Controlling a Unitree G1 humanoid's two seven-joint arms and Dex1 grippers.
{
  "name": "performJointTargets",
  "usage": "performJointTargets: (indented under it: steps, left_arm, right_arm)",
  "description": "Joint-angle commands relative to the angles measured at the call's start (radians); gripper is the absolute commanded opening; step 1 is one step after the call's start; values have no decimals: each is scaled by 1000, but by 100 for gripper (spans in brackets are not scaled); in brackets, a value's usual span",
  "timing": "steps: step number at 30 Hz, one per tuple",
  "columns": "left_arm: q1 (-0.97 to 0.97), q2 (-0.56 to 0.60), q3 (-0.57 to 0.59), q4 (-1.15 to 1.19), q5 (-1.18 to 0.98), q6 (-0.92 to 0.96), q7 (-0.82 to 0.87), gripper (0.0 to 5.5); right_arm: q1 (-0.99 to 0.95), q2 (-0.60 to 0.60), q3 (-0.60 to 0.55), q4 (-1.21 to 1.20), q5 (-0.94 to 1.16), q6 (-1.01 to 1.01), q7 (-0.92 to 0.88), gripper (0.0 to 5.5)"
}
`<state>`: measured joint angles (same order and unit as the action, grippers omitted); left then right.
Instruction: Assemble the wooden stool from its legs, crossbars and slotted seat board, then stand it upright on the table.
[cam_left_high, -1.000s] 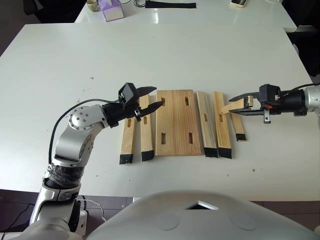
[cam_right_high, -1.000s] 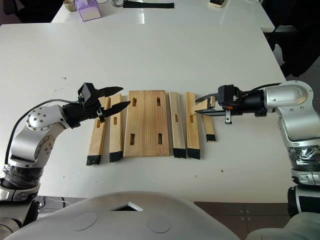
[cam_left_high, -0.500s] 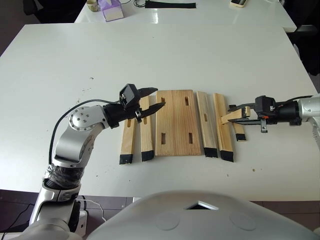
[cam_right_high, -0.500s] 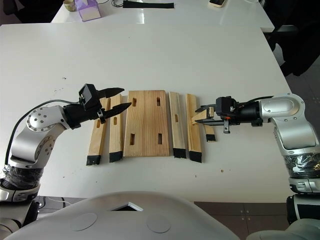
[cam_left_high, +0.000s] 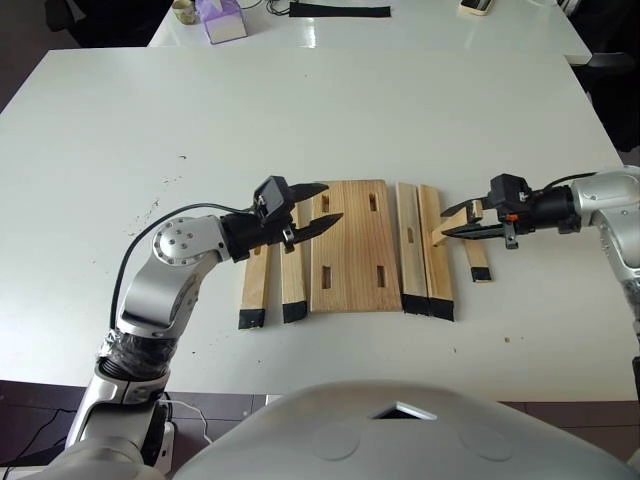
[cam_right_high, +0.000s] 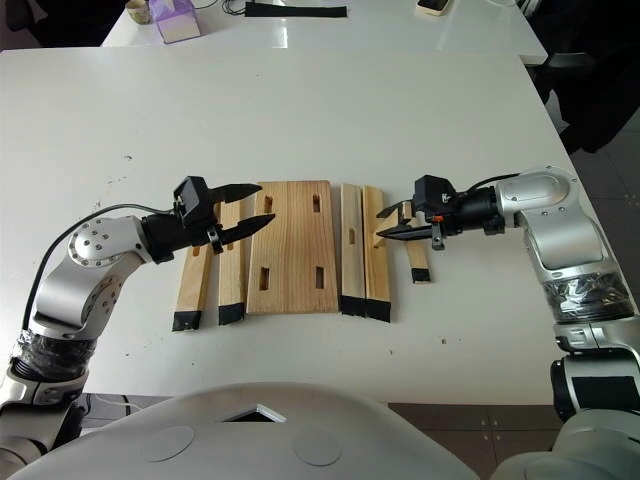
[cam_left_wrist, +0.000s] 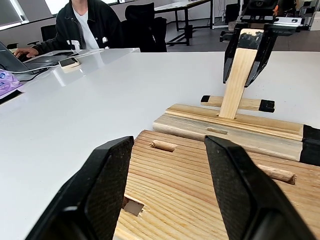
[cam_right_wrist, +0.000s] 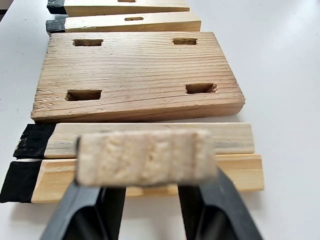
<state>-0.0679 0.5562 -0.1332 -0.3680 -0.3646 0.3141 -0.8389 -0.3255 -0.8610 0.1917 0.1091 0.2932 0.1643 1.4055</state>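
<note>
Has the slotted seat board (cam_left_high: 348, 245) lying flat at the middle of the surface (cam_left_high: 300, 100), slots facing up. Has two legs (cam_left_high: 293, 270) side by side at its 9 o'clock, black tips toward 6 o'clock, and two more legs (cam_left_high: 410, 250) pressed together at its 3 o'clock. Has a short black-tipped piece (cam_left_high: 479, 262) farther toward 3 o'clock, just beside those. Holds the left gripper (cam_left_high: 331, 202) above the board's 9 o'clock edge, fingers spread wide apart. Pinches a crossbar (cam_left_high: 458, 216) between the fingers of the right gripper (cam_left_high: 444, 221), out at 3 o'clock of the board, tilted, its free end pointing toward 9 o'clock and seemingly touching the outer one of the two more legs.
</note>
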Motion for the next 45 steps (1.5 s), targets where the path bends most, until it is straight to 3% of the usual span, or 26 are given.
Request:
performJointTargets:
  steps: [1, 15, 24, 25, 32, 34, 45]
  left_arm:
    - [-9, 9, -14, -1, 0, 16, -16, 264]
    - [-30, -4, -46, 12, -1, 25, -41, 264]
    - [-43, 1, -39, 23, -3, 28, -62, 264]
    - [-43, 1, -39, 22, -3, 28, -63, 264]
    - [-47, -1, -36, 30, 0, 24, -63, 264]
    - [-48, -3, -35, 31, 1, 24, -60, 264]
    - [-13, -5, -2, 15, 0, 15, -37, 264]
  right_arm:
    - [79, 20, 66, 30, -45, 32, 8, 130]
    - [116, 94, 101, 117, -70, 11, -37, 130]
    - [159, 123, 66, 135, -65, -17, -126, 130]
    - [163, 125, 63, 135, -64, -22, -136, 167]
    - [176, 161, 23, 133, -54, -53, -201, 258]
    - [174, 165, -1, 120, -43, -57, -218, 290]
    - [230, 95, -286, -370, 261, 221, -315, 290]
